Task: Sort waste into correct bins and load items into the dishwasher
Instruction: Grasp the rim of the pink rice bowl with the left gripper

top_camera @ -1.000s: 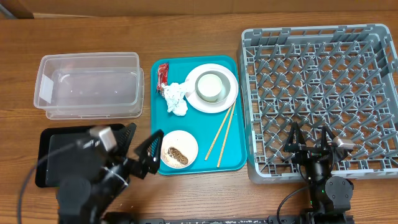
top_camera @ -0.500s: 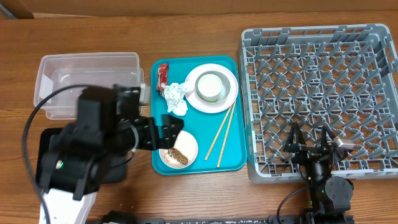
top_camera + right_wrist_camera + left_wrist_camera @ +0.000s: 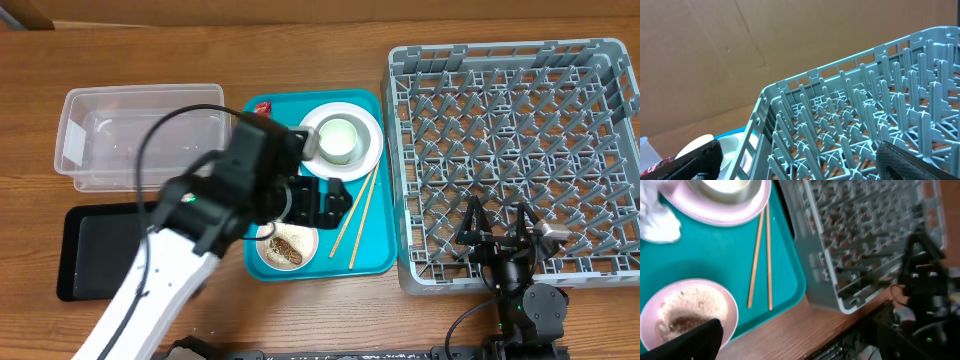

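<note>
My left gripper (image 3: 335,203) hovers open over the teal tray (image 3: 375,255), between the saucer of rice and brown scraps (image 3: 288,245) and the large plate (image 3: 368,152) that carries a bowl (image 3: 337,138). Two chopsticks (image 3: 355,218) lie just right of it. My arm covers the napkin from above; it shows in the left wrist view as a napkin (image 3: 657,221) near the plate (image 3: 725,207), chopsticks (image 3: 761,255) and saucer (image 3: 687,311). A red wrapper (image 3: 262,105) peeks out at the tray's back. My right gripper (image 3: 500,232) rests open at the dishwasher rack's (image 3: 520,130) front edge.
The clear tub (image 3: 140,135) stands at the back left, with the black tray (image 3: 95,250) in front of it. My left arm crosses above the black tray's right end. In the right wrist view the rack (image 3: 865,115) fills the lower right, the plate (image 3: 727,145) to its left.
My left arm has swung to the right, from over the black tray to over the teal tray, now covering the napkin. The right arm has not moved.
</note>
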`<state>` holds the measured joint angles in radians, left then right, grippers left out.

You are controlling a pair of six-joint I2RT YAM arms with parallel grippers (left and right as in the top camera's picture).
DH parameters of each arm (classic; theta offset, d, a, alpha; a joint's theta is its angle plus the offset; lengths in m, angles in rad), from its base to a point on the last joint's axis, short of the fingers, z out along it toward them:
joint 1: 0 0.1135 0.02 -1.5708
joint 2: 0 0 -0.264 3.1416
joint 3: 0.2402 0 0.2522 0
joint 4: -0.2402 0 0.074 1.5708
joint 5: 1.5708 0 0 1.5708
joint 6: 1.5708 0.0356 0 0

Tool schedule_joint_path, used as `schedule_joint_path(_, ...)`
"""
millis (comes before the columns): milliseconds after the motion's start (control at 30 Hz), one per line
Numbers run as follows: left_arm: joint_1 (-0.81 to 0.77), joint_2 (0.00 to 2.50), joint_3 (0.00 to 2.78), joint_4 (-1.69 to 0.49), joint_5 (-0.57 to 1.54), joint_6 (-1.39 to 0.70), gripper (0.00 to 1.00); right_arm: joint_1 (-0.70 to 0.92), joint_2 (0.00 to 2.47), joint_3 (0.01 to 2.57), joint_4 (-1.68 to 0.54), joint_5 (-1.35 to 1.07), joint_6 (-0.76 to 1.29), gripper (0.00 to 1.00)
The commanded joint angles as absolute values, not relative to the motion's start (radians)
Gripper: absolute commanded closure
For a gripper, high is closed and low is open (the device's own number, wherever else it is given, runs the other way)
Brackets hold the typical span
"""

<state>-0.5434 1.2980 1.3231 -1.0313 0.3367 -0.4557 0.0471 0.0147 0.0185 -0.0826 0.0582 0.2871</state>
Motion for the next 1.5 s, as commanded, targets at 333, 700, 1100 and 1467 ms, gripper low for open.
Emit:
schedule_joint_path(333,-0.798,1.563,1.345,-1.163,-0.284,-0.88,0.0,0.044,0.003,0.008,-0.077,0.059,0.286,0.0)
schedule_joint_path(700,-0.795,1.732,1.345,-1.108,-0.202,-0.879,0.21,0.044,0.003,0.008,-0.077,0.059,0.286,0.0)
schedule_joint_path(1100,-0.792,1.861,1.345,-1.098,-0.191,-0.881,0.46,0.044,0.003,0.008,-0.077,0.059,0.286,0.0)
schedule_joint_path(1467,-0.791,1.884,1.343,-1.099,-0.188,-0.929,0.46,0.044,0.003,0.008,-0.077,0.059,0.286,0.0)
